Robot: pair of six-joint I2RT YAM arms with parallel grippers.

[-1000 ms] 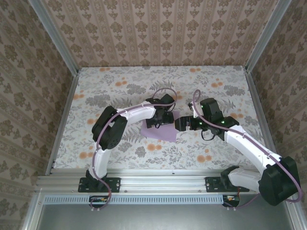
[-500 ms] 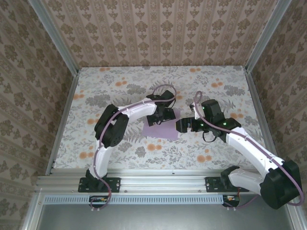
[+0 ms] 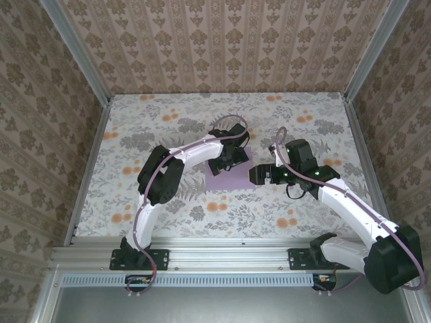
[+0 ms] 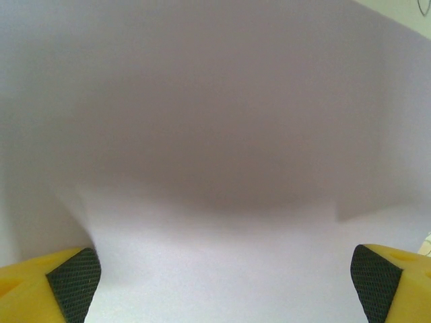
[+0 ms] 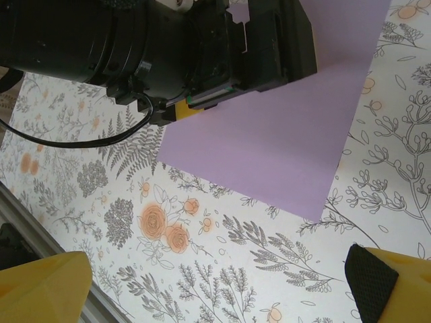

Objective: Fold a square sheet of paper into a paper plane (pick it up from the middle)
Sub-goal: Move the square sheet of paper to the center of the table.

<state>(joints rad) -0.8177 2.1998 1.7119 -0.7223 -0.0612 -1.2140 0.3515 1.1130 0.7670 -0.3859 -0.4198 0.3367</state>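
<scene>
1. In the top view, the square sheet of paper is seen lying flat near the middle of the floral table. Its far edge is hidden under the left gripper, and the right gripper is held just beside its right edge. The finger gaps cannot be made out here. The table is enclosed by patterned walls.
2. In the left wrist view, the fingers are spread wide and nothing is gripped between the black pads. The lavender paper below is blurred and partly shaded.
3. In the right wrist view, the yellow fingers are also spread wide and are cut off at the lower corners. The top of the sheet is covered by the black left arm.
</scene>
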